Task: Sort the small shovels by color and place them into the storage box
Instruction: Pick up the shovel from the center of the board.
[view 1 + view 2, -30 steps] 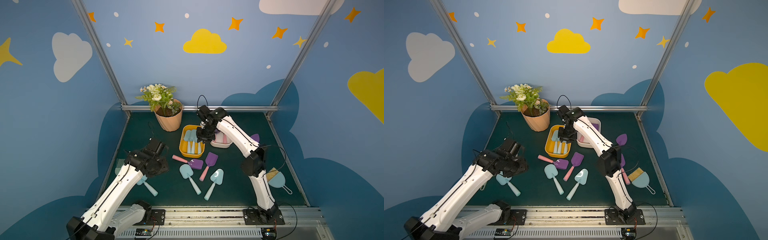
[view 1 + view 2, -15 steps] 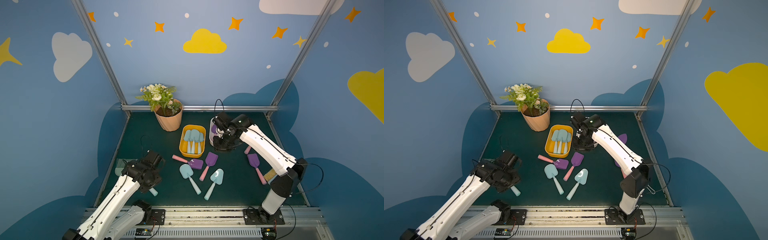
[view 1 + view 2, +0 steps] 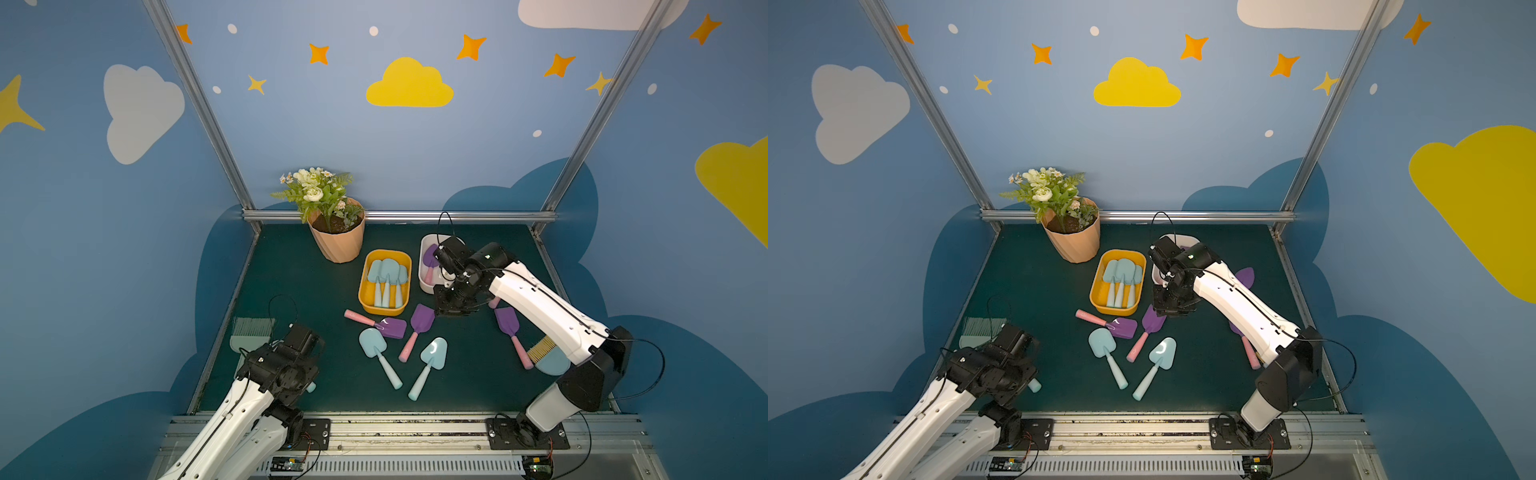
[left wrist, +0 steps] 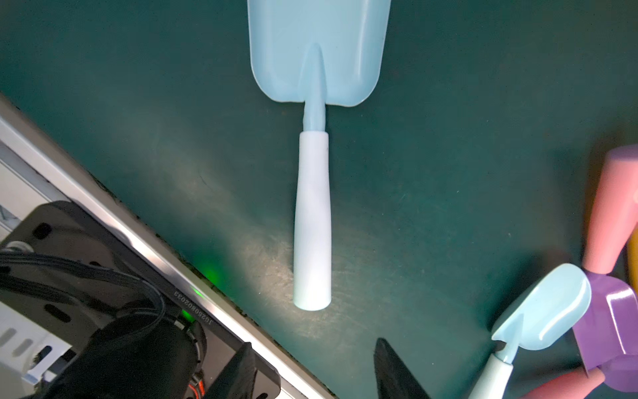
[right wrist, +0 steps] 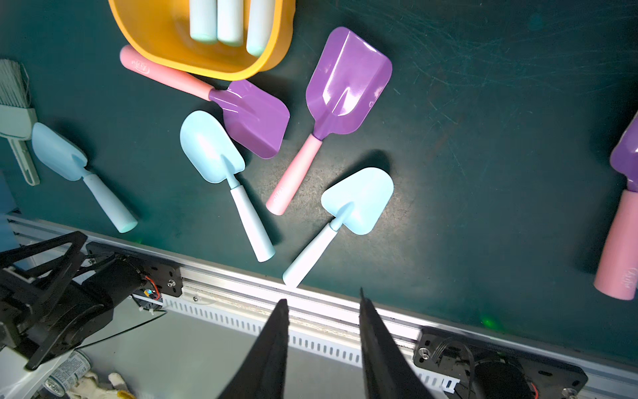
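Scuffed green mat (image 3: 291,282) in a cloud-painted blue booth, shovels partly sorted.

Nearest, by the front rail (image 3: 415,419), the left gripper (image 4: 312,347) hangs, fingers apart and empty, over a light blue shovel (image 4: 312,221) lying flat on the mat. Mid-mat lie two more blue shovels (image 3: 374,345) and two purple shovels (image 3: 422,320); the right gripper (image 5: 322,296), fingers slightly apart and empty, hovers beside the purple ones. Beyond, the yellow box (image 3: 361,291) holds blue shovels, the white box (image 3: 421,270) a purple one; then flower pot (image 3: 337,247) and blue back wall (image 3: 409,166).
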Motion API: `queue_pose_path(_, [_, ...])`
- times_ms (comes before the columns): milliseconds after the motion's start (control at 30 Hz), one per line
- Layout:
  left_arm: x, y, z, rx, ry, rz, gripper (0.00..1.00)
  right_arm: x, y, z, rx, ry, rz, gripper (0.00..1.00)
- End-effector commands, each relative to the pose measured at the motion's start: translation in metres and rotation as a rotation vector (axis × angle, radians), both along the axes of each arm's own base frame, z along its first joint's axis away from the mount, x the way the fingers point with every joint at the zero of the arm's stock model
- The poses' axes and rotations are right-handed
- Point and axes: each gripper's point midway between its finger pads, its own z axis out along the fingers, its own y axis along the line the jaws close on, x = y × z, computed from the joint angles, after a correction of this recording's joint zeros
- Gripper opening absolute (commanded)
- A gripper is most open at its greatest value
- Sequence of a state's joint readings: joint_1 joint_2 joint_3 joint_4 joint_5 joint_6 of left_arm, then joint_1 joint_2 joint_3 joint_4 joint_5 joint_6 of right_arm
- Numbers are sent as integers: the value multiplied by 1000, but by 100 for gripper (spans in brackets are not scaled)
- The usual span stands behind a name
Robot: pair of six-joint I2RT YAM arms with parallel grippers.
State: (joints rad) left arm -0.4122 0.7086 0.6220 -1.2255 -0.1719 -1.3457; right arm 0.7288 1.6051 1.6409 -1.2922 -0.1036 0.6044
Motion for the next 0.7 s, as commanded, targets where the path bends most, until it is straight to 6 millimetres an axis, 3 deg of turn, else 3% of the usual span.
queue_pose_path(0, [-32,7,-17,18,154,55,46,-1,-2,7,25,-23,2,36])
queue_pose_path(367, [-39,7,-37,58,285,46,43,2,-4,7,34,-19,-1,36])
queue_pose_path(667, [-33,7,-46,48,264,58,42,1,-16,8,21,-22,-20,36])
